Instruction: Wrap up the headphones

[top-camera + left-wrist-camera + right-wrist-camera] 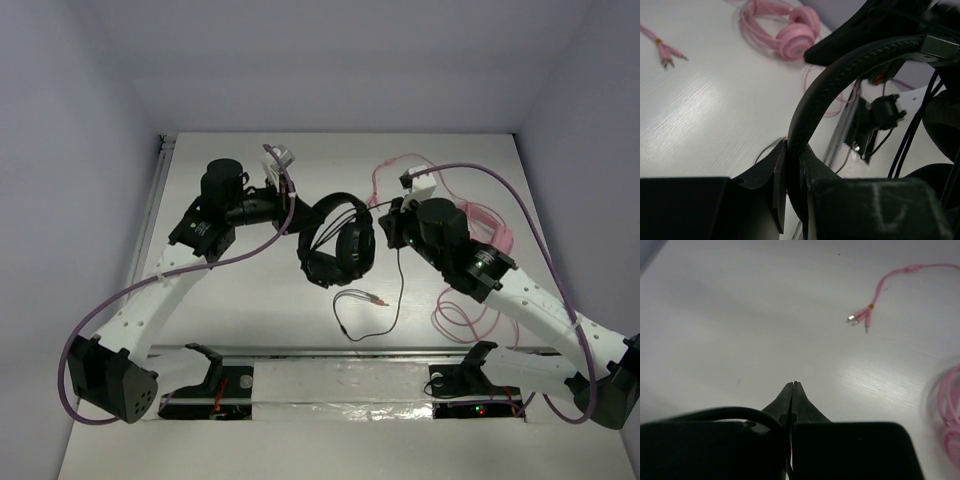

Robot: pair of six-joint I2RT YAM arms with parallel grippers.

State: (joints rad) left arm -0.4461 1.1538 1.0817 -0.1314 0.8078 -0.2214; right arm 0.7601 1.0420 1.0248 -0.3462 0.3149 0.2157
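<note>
Top external: headphones (pixel 340 245) mid-counter (pixel 250 300), between arms | left fingers (pixel 771 172) clamped on headband (pixel 840 75) | right fingers (pixel 785 402) together, pinching cable (pixel 399 275) | risk: thin cable likely slips free under tension; trailing slack may tangle.

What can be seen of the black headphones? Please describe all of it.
The black headphones are over-ear and matte black, with a padded, stitched headband and two large round earcups. They are near the middle of the table. The left gripper is shut on the headband. A thin black cable runs from them toward the shut right gripper, then loops down onto the table, where its plug lies free. Whether that gripper pinches the cable is unclear.
</note>
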